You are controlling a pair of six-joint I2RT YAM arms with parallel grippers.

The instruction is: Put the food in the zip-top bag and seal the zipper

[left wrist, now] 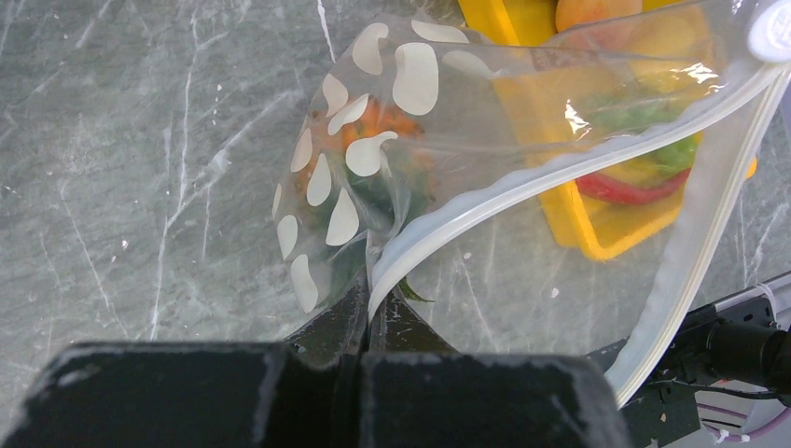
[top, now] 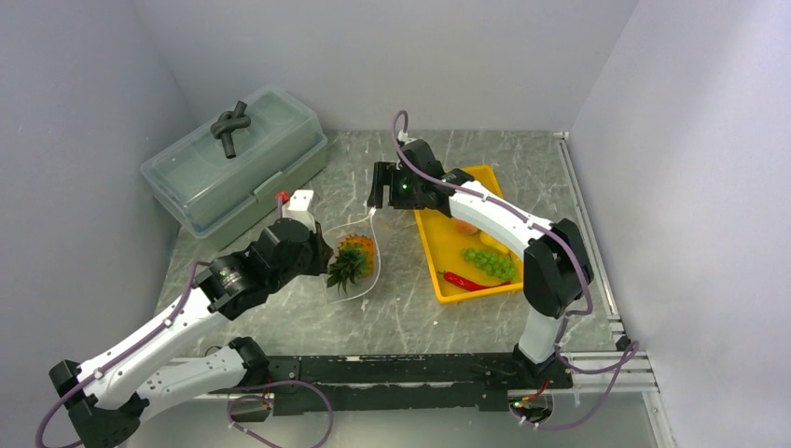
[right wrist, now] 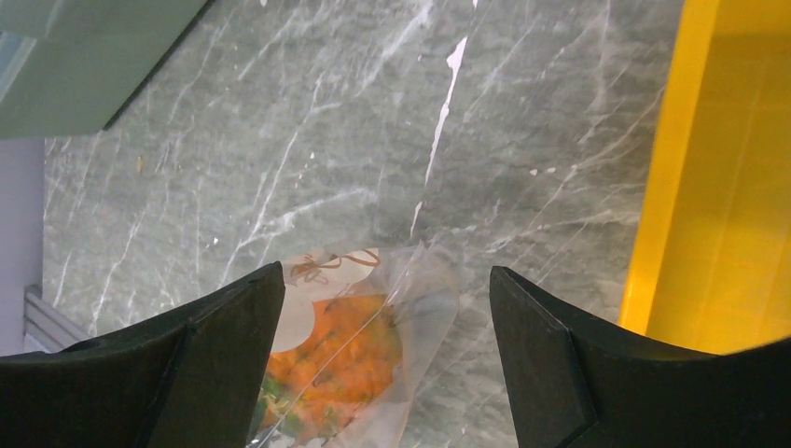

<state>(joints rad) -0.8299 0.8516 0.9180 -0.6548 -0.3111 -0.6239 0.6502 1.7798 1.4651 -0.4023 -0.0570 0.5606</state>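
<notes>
Your left fingers were clamped on the zipper of the one zip-top bag; one pineapple sat inside. Your right fingers stood spread above it, holding nothing. The yellow tray on the tabletop held one peach, one yellow fruit, one grape bunch and one chili.

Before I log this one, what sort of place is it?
Probably a lab robot cell: plain grey walls box in a marble-patterned table, a metal rail edges it, toy produce sits in a yellow tray.
</notes>
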